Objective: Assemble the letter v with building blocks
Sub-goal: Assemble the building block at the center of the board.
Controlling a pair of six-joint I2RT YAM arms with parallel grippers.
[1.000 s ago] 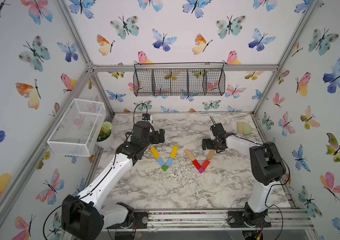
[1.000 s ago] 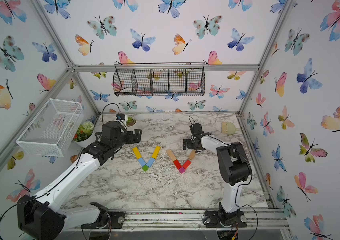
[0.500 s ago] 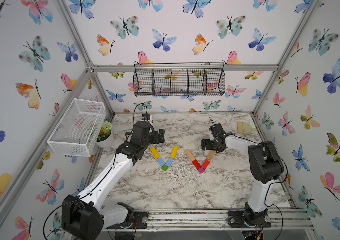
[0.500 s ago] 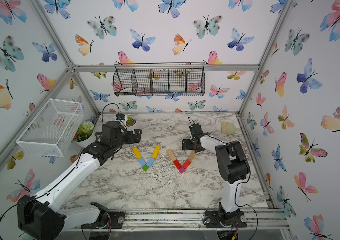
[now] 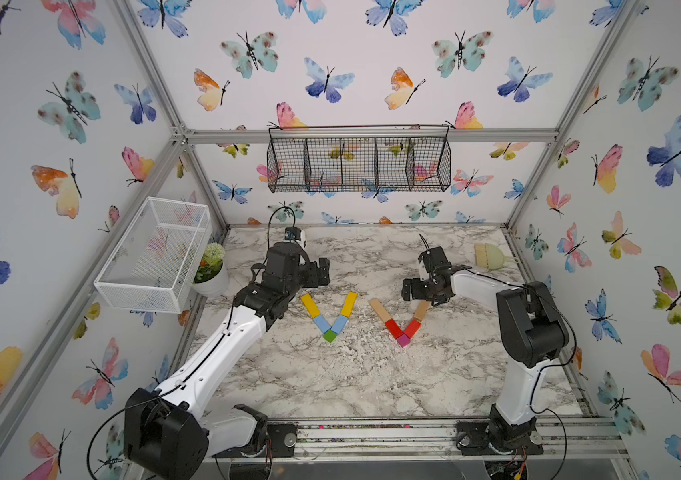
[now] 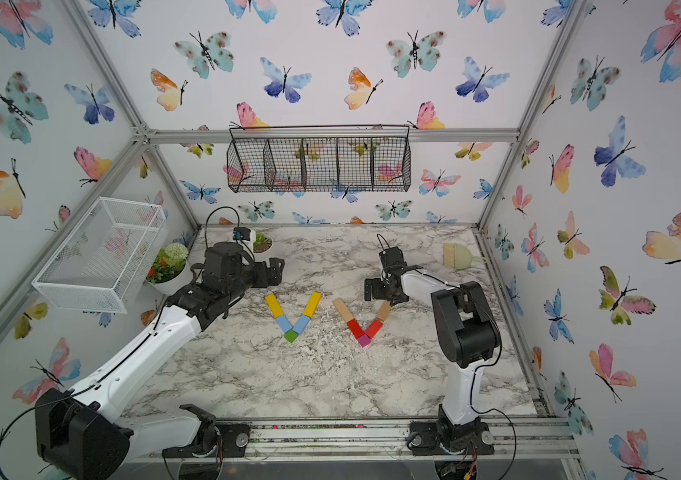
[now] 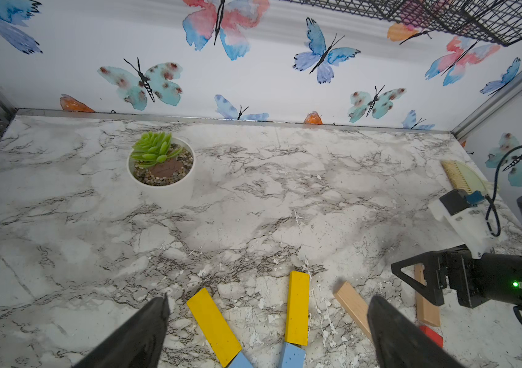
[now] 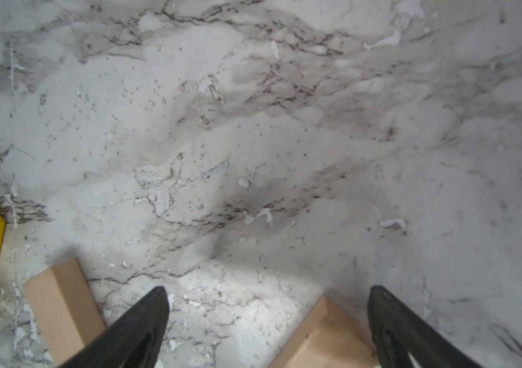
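The building blocks lie flat on the marble table (image 5: pixel 330 386) as two V shapes in both top views. One V has two yellow bars (image 5: pixel 310 305), two light-blue bars (image 5: pixel 322 323) and a green cube (image 5: pixel 330 336). The other has two tan bars (image 5: pixel 379 310), two red bars (image 5: pixel 393 327) and a magenta cube (image 5: pixel 403 340). My left gripper (image 5: pixel 322 272) hovers open behind the yellow bars (image 7: pixel 213 326), holding nothing. My right gripper (image 5: pixel 409 290) is open above the far end of a tan bar (image 8: pixel 323 334), not gripping it.
A white wire basket (image 5: pixel 156 253) hangs on the left wall and a black wire basket (image 5: pixel 357 164) on the back wall. A flower pot (image 5: pixel 212 270) stands at the left edge, a succulent pot (image 7: pixel 161 165) behind it, and a brush (image 5: pixel 490 255) at the back right.
The right arm has shifted very slightly. The left arm and all the blocks stay where they were.
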